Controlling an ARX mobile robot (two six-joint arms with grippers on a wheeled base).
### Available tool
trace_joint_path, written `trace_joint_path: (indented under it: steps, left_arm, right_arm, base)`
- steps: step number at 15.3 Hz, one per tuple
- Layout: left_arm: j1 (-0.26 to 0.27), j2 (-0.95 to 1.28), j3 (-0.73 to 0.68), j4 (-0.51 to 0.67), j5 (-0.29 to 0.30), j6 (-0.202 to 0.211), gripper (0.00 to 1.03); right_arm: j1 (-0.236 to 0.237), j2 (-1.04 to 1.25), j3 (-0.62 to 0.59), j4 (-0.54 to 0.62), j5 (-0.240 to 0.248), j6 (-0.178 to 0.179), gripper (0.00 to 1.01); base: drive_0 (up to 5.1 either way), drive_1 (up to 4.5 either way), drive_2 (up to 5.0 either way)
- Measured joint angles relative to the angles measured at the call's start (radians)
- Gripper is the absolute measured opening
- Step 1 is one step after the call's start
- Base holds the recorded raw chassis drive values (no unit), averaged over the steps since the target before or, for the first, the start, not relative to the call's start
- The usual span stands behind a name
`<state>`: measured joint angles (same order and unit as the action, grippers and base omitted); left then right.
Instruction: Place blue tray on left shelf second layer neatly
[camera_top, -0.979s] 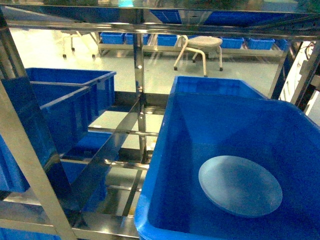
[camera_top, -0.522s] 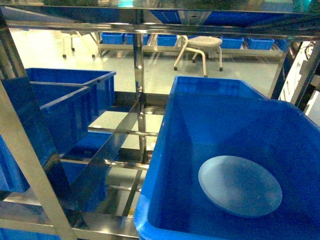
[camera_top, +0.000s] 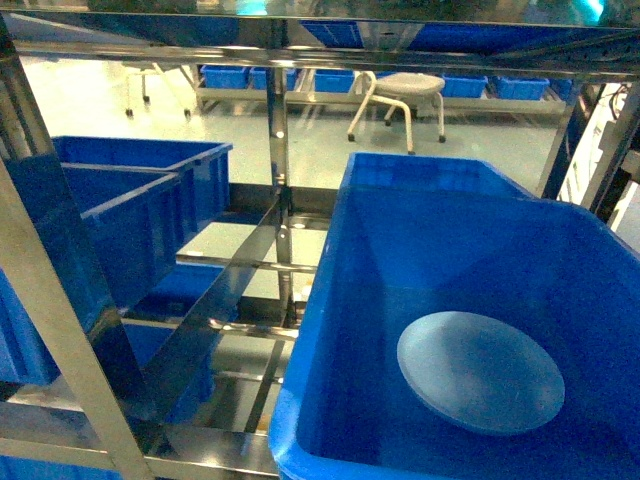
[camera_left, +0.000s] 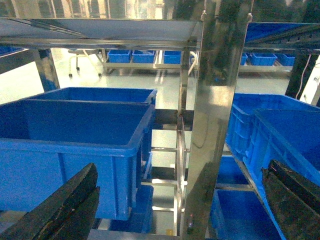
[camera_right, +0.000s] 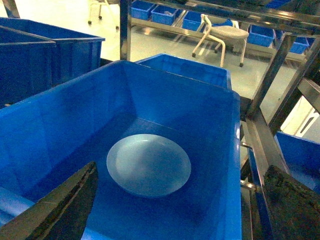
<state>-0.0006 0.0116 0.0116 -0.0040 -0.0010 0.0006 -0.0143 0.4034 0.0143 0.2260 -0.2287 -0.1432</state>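
Observation:
The pale blue tray (camera_top: 480, 370) lies flat on the floor of a deep dark-blue bin (camera_top: 310, 340) on the right shelf; in the right wrist view the tray (camera_right: 148, 164) sits just ahead of my right gripper (camera_right: 175, 212). That gripper is open and empty, hovering over the bin's near end. The left shelf second layer (camera_top: 235, 265) shows as steel bars and rails left of the centre post. My left gripper (camera_left: 175, 212) is open and empty, facing a steel post (camera_left: 212, 125). Neither gripper shows in the head view.
Two dark-blue bins (camera_top: 120, 215) stand on the left shelf, seen close in the left wrist view as a bin (camera_left: 75, 145). A second bin (camera_top: 430, 172) stands behind the tray's bin. A white stool (camera_top: 405, 95) and more bins lie beyond the shelves.

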Motion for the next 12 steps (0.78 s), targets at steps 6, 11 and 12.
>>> trace_joint_path:
  steps: [6, 11, 12]
  left_arm:
    - [0.0, 0.0, 0.0, 0.0, 0.0, 0.0, 0.98]
    - [0.0, 0.0, 0.0, 0.0, 0.0, 0.0, 0.98]
    - [0.0, 0.0, 0.0, 0.0, 0.0, 0.0, 0.98]
  right_arm:
    - [0.014, -0.134, -0.003, 0.04, 0.227, 0.122, 0.44]
    - [0.014, -0.199, -0.003, -0.021, 0.227, 0.128, 0.04]
    - [0.014, -0.204, -0.003, -0.025, 0.227, 0.127, 0.01]
  base:
    - [0.0, 0.0, 0.0]
    - [0.0, 0.0, 0.0]
    - [0.0, 0.0, 0.0]
